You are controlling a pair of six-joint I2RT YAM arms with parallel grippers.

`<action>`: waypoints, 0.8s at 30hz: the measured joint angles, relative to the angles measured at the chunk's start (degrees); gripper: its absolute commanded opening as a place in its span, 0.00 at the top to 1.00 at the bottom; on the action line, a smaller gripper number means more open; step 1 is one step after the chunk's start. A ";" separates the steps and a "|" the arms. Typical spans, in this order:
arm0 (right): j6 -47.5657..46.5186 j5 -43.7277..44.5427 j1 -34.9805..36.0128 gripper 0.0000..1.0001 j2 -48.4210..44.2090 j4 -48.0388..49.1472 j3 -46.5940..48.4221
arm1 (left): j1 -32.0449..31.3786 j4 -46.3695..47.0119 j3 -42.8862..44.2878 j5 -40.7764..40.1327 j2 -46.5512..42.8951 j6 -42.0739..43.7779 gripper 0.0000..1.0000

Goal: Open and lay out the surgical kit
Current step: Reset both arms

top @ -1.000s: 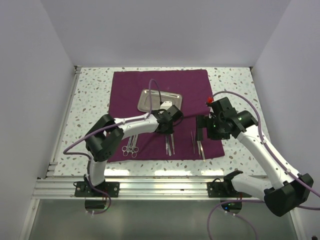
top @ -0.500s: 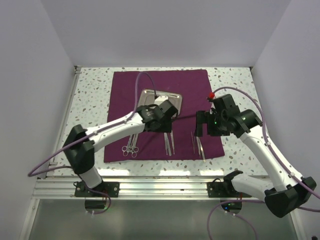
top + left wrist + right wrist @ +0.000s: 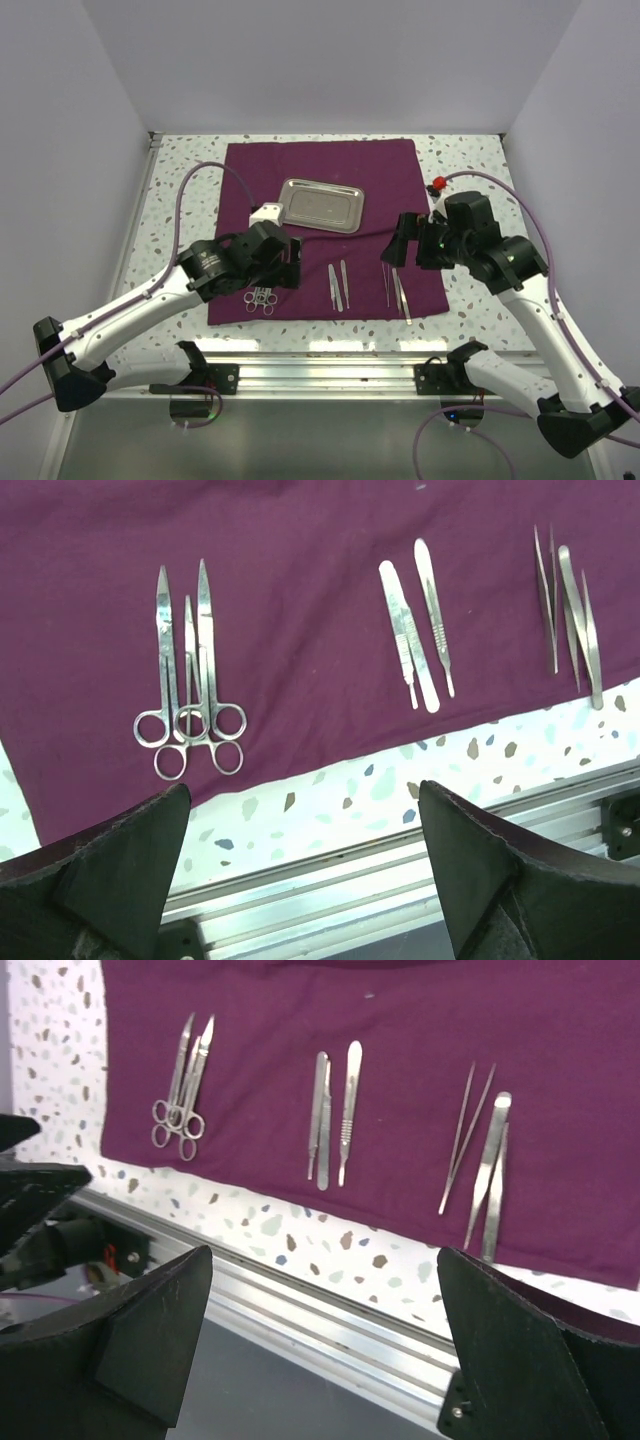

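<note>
Left gripper (image 3: 303, 792) and right gripper (image 3: 325, 1256) gape empty. We see dark purple cloth wrap (image 3: 250, 170) unfolded, shiny rectangular steel tray (image 3: 320, 205) and thin silver instruments (image 3: 431, 600) laid out; likely done.

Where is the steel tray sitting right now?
In the top view, the steel tray lies on the far half of the purple cloth, about centred, beyond the scalpel handles and apart from them.
</note>
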 measured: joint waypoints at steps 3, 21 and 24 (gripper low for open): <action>2.14 -1.42 0.00 0.02 -0.20 2.36 -0.96 | 0.00 -0.26 -1.40 -0.02 -1.18 0.00 0.00; 7.30 -6.64 0.00 0.02 -1.97 13.03 -7.26 | 0.00 -1.57 -5.79 -0.87 -2.58 0.02 0.00; 7.50 -6.64 0.00 0.02 -1.92 13.40 -7.26 | 0.00 -1.57 -5.88 -1.07 -2.60 0.02 0.00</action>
